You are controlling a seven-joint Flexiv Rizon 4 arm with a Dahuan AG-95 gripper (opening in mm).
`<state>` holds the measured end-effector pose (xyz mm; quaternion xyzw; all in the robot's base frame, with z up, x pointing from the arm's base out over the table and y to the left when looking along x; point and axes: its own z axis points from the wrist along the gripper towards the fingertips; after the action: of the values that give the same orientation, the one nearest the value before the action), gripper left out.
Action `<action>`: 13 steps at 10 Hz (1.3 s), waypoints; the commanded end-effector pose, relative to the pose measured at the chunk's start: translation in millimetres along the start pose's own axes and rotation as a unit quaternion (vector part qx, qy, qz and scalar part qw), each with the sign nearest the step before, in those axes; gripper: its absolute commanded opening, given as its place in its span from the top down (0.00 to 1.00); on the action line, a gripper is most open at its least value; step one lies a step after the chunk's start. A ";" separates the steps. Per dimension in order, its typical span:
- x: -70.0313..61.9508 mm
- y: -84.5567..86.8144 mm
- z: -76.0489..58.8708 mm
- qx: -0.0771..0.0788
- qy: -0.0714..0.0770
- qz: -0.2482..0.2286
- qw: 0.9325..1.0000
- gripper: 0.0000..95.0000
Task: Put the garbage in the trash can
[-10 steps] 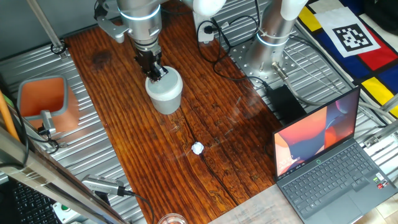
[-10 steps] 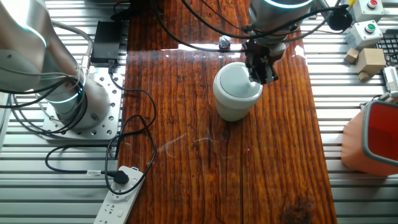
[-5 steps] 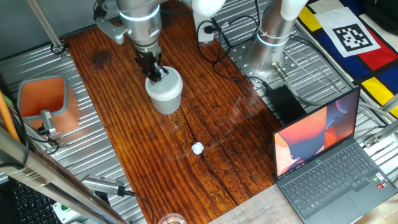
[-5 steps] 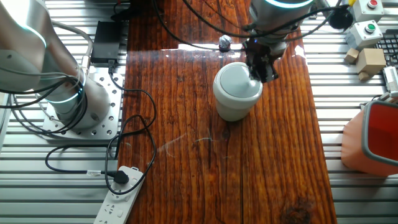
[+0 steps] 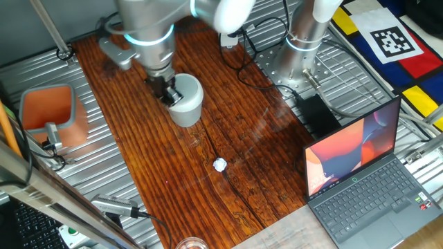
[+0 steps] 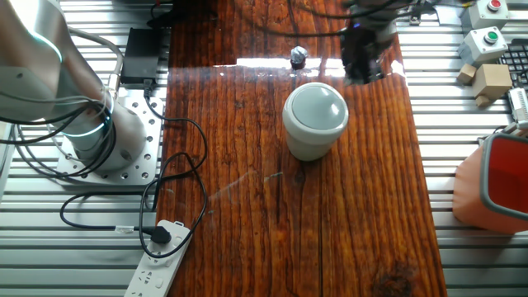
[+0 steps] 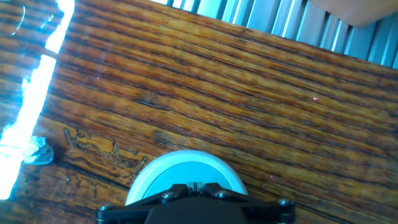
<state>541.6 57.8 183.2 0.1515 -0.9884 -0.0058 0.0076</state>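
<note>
step in hand: reach the garbage

i read the table (image 5: 242, 200) first: bare wood planks. the trash can (image 5: 185, 99) stands upright near its middle, mouth covered by its closed lid. my pincer (image 5: 167, 93) hangs just beside the can's rim, empty; its fingers are together. the garbage (image 5: 219, 164) lies on the wood, well apart from the can. i judge the next move needs a lift clear of the rim, then a centred descent over the wad, fingers spread.

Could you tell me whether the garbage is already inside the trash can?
No, the garbage lies on the wooden table, apart from the trash can.
</note>
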 end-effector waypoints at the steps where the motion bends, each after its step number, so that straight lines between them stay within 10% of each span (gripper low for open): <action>1: 1.5 0.1 -1.4 0.010 0.002 -0.034 0.999 1.00; 13: 1.5 0.1 -1.4 -0.016 0.057 -0.126 0.990 1.00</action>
<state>542.3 58.1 184.2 0.2801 -0.9574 -0.0175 0.0677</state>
